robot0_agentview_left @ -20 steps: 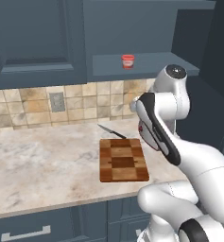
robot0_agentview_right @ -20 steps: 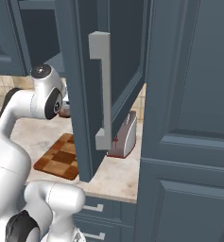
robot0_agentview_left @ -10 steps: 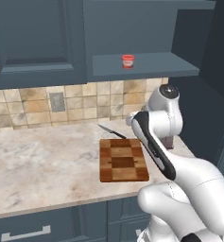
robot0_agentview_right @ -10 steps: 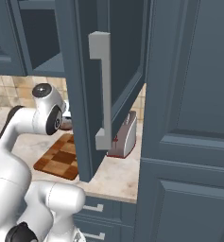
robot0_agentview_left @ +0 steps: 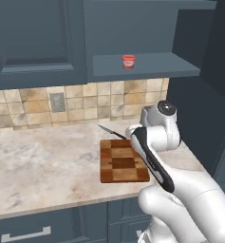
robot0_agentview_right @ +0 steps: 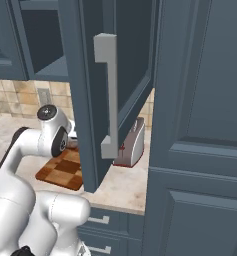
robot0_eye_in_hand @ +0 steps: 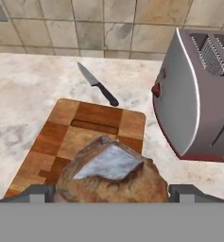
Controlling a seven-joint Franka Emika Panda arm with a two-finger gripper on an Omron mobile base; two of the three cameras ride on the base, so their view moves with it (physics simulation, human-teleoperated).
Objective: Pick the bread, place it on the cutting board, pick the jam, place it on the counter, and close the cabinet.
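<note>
1. Far left in the hand view, the cutting board (robot0_eye_in_hand: 80,137) lies flat on the beige worktop (robot0_eye_in_hand: 23,90), its long axis running away from the camera toward the tiled wall.
2. A kitchen knife (robot0_eye_in_hand: 98,84) lies on the worktop just beyond the board's far edge, blade pointing away and left, apart from the board.
3. Centre now: the bread (robot0_eye_in_hand: 112,175) sits between the jaws (robot0_eye_in_hand: 112,194), which stand wide with a fingertip on each flank of the loaf, so it looks held. It hangs over the near end of the board, and that is the relation the coming move turns on: the board lies straight below and ahead of the loaf.
4. My read: a short descent and a release should land it on the wood, with free board beyond it.
5. Right of the board, a toaster (robot0_eye_in_hand: 198,94) stands on the worktop, near enough to deserve care.
6. Up in the left base view, the red jam (robot0_agentview_left: 128,61) waits on the open cabinet (robot0_agentview_left: 147,66) shelf, well above the arm.
</note>
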